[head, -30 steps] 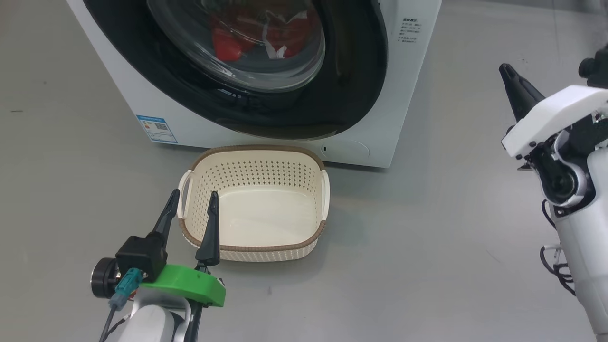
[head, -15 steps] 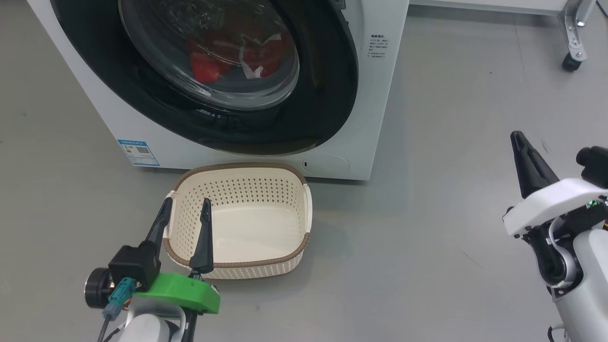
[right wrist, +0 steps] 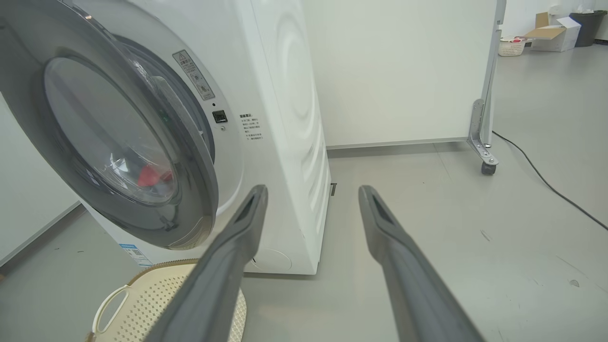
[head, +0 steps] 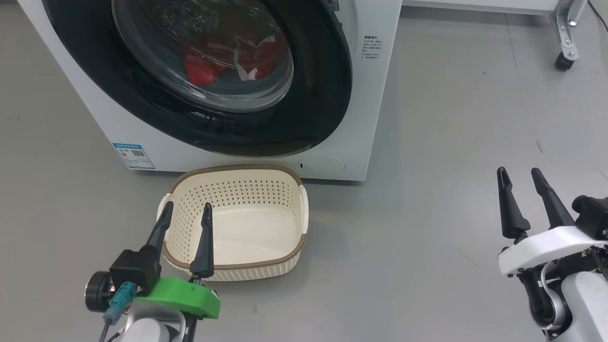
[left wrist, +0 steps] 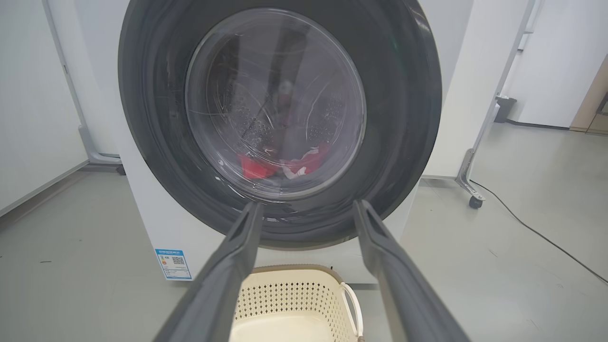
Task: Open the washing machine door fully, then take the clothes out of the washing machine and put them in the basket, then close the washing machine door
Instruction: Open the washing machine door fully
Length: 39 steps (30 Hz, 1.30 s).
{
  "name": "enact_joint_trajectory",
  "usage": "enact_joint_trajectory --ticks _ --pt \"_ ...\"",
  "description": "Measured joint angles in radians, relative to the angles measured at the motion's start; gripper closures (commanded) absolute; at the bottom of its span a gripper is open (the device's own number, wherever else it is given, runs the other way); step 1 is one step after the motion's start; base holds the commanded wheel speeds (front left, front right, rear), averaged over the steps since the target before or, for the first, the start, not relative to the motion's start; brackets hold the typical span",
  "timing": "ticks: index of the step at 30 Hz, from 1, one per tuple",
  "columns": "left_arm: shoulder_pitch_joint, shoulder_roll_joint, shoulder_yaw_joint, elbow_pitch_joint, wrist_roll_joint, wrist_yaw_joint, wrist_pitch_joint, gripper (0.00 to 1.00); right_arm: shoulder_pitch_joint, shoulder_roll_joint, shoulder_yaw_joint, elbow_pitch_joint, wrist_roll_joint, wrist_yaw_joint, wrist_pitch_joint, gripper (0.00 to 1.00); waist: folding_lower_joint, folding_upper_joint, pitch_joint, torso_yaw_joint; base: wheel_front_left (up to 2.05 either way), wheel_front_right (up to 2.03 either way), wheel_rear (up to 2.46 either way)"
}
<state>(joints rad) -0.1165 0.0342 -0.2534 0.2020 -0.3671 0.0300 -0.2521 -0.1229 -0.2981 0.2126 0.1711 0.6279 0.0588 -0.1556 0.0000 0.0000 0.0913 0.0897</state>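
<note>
The basket (head: 228, 263) stands on the floor (head: 427, 228) just before the washing machine (head: 365, 118), long axis along the machine front. Open floor lies to the right. The left end effector (head: 188, 205) hangs over the basket's left rim. The right end effector (head: 517, 171) is well apart from the machine. Both point forward, fingers moderately spread, gripping nothing. The door (head: 313, 95) stands slightly ajar at its right edge, with the clothes (head: 202, 71) behind its glass.

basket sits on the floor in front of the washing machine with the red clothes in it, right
No, the basket is empty. The head view shows the red clothes inside the washing machine, behind its door glass. The rest is right.
</note>
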Motion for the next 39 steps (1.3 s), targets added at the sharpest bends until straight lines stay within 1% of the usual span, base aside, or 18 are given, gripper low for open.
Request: enact_joint_trajectory --ticks 4,12,13,18,20,39 --pt "0.004 0.000 0.000 0.000 0.000 -0.002 0.000 0.00 0.020 0.000 0.006 -0.010 -0.007 -0.009 -0.010 0.00 0.0000 0.0000 0.000 -0.002 0.00 0.00 0.00" --pt "0.004 0.000 0.000 0.000 0.000 -0.006 0.000 0.00 0.042 0.001 0.009 -0.031 -0.013 -0.011 -0.026 0.00 0.0000 0.0000 0.002 0.000 0.00 0.00 0.00" --pt "0.004 0.000 0.000 0.000 0.000 -0.006 0.000 0.00 0.046 0.001 0.009 -0.032 -0.014 -0.019 -0.026 0.00 0.0000 0.0000 0.002 0.001 0.00 0.00 0.00" --pt "0.005 0.000 0.000 0.000 0.001 -0.006 0.000 0.00 0.053 0.000 0.011 -0.038 -0.017 -0.020 -0.027 0.00 0.0000 0.0000 0.003 0.004 0.00 0.00 0.00" --pt "0.005 0.000 0.001 0.001 0.001 -0.006 0.000 0.00 0.054 0.000 0.012 -0.041 -0.022 -0.026 -0.028 0.00 0.0000 0.0000 0.003 0.005 0.00 0.00 0.00" --pt "0.015 0.000 0.002 0.001 0.001 -0.009 0.000 0.00 0.070 -0.003 0.017 -0.062 -0.024 -0.036 -0.028 0.00 0.0000 0.0000 -0.001 0.004 0.00 0.00 0.00"
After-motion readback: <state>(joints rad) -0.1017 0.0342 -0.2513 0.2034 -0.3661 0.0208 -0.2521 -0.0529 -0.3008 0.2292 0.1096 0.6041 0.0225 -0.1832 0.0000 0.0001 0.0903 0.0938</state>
